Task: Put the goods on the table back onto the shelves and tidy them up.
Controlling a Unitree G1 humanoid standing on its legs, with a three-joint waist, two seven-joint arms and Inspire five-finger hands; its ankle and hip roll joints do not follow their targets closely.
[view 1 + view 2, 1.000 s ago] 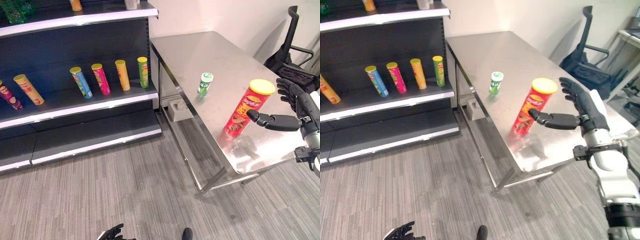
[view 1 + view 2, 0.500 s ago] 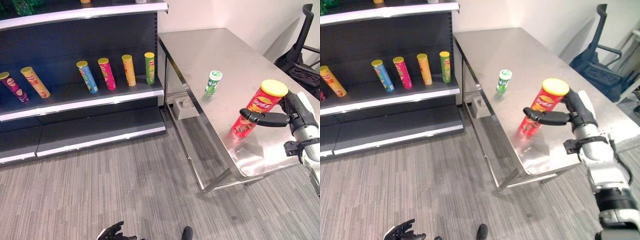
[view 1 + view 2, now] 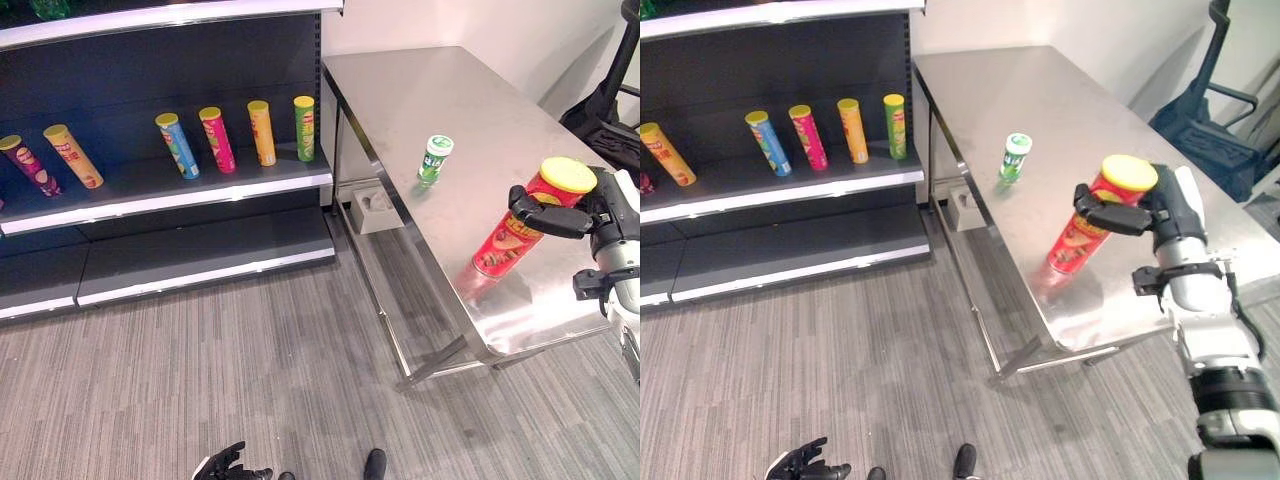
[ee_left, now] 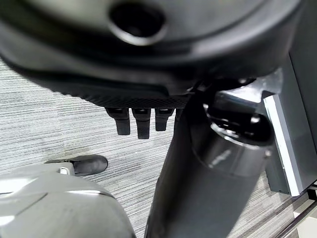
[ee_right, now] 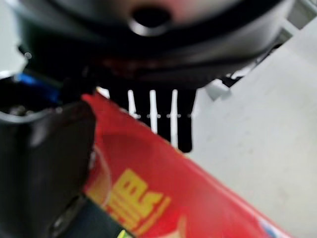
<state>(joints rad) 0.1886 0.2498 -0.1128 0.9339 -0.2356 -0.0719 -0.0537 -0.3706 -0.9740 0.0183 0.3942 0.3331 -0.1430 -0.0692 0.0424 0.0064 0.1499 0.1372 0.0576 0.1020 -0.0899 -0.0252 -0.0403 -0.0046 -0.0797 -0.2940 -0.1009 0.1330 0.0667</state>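
Gripping red can [image 3: 520, 225], right hand [image 3: 1140, 208] near table edge [image 3: 545, 335].

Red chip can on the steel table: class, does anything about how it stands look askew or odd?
Yes. The red chip can leans over on the table, clasped near its yellow lid by the right hand, while the small green bottle stands free.

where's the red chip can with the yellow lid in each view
Left eye view: red chip can stands at the right on the steel table, with the right hand around it.
Right eye view: right of centre, same grip.
Left wrist view: not in it.
Right wrist view: red side close up against the hand.
Shared landmark: small green bottle behind the can.
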